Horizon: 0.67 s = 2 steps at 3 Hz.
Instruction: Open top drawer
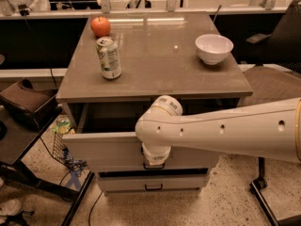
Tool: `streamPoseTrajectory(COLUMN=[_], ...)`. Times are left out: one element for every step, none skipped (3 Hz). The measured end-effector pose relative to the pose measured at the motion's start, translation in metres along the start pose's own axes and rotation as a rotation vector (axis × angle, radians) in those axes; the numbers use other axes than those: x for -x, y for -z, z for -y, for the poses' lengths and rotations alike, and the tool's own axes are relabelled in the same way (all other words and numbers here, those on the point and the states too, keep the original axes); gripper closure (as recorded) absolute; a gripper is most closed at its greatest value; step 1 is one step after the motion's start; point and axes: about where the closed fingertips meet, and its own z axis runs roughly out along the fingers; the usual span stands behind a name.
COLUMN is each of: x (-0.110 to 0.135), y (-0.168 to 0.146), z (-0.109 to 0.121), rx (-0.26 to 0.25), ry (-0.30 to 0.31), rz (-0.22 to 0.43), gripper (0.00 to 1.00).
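The top drawer [103,149] of the grey-beige cabinet stands pulled out toward the camera, with a dark gap behind its front under the tabletop [160,74]. My white arm reaches in from the right. My gripper [154,163] points down at the middle of the drawer front, at the thin black bar handle [154,166], and is mostly hidden behind my wrist. The drawer's interior is in shadow.
On the tabletop stand a green-and-white can [108,58], a red apple [100,26] and a white bowl [213,48]. A lower drawer [153,182] with a black handle is shut. A wire basket [63,147] and dark stand sit at the left, an office chair [277,55] at the right.
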Motion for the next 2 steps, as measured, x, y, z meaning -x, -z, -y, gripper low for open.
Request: streamPoseTrajectory(x=[0.000,-0.007], y=[0.000,0.013], z=[0.000,-0.015], rx=[0.000,-0.014], ry=[0.000,-0.013], rz=[0.000,-0.003], gripper=[1.00,1.00])
